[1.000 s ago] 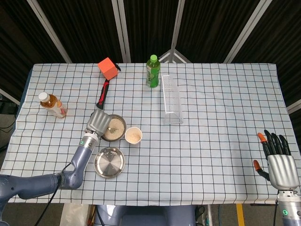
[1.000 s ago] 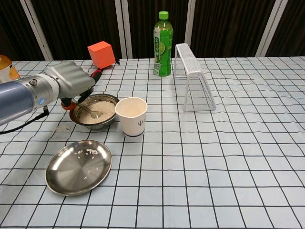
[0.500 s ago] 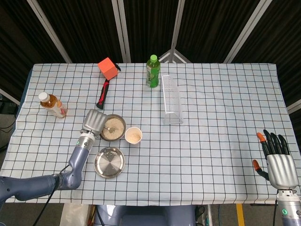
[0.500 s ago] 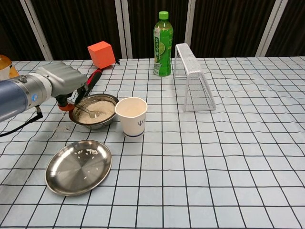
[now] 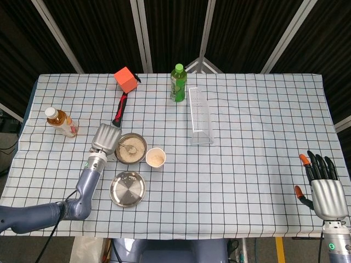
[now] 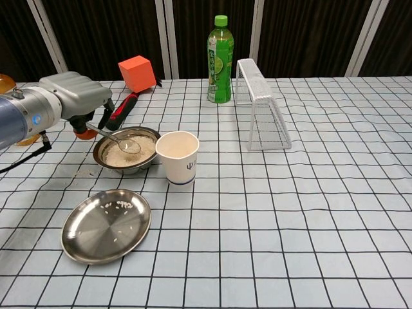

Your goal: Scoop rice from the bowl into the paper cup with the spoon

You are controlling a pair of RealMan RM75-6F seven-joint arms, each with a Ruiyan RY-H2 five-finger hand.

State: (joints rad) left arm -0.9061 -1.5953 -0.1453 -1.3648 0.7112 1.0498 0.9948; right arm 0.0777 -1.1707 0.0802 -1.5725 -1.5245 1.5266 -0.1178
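Nearest the robot, on the checked counter [image 6: 309, 219]: steel plate [image 6: 106, 224] with a few stray rice grains. Right hand [image 5: 328, 195] off at the near right corner, fingers spread, holding nothing.

Just beyond the plate: paper cup [image 6: 177, 156] upright, some rice inside in the head view, standing just right of the bowl [image 6: 127, 149]. Bowl holds a bed of rice. Spoon [image 6: 118, 140] over it, scoop end lifted a little above the rice surface, handle sloping up and left into the left hand [image 6: 73, 95]. Fingers there closed around the handle; exact pinch hidden under the palm. Load in the scoop too small to judge.

Step in hand, by judgement: lift the scoop from the rice. Advice: keep scoop level, travel low and slow to the right, clear the cup rim without nudging it (light, tips easily), tilt only once the scoop is over the opening. If the scoop looks empty, dip again first.

Farther back: red-handled tool [image 6: 122, 108] behind the bowl, orange cube [image 6: 136, 73], amber bottle [image 5: 61, 121] far left, wire rack [image 6: 261, 115], green bottle [image 6: 219, 60] at the far edge.
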